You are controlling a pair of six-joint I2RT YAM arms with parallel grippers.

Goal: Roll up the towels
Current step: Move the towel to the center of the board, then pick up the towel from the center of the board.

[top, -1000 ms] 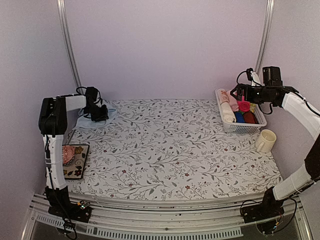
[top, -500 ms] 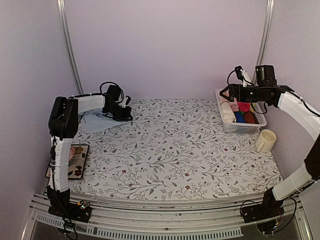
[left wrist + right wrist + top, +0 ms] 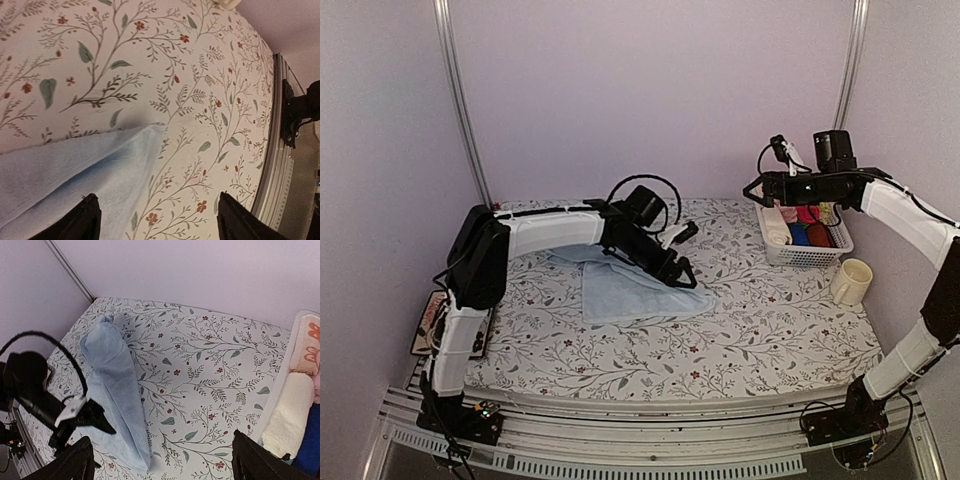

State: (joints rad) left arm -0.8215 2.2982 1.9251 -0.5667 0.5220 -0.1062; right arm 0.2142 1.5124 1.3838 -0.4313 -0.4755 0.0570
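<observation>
Lying spread — blue towel (image 3: pixel 630 292) | jaws both released | cream towel (image 3: pixel 287 415): right wrist view, not left's

A table (image 3: pixel 770 330) printed with grey-green branches and small red flowers fills a narrow booth. The back wall (image 3: pixel 650 90) and the left wall (image 3: pixel 370 150) are plain pale lilac under soft, even light. A left post (image 3: pixel 460 100) and a right post (image 3: pixel 848 70), both slim metal, rise at the rear corners. A ribbed aluminium rail (image 3: pixel 650 420) runs along the table's near edge.
</observation>
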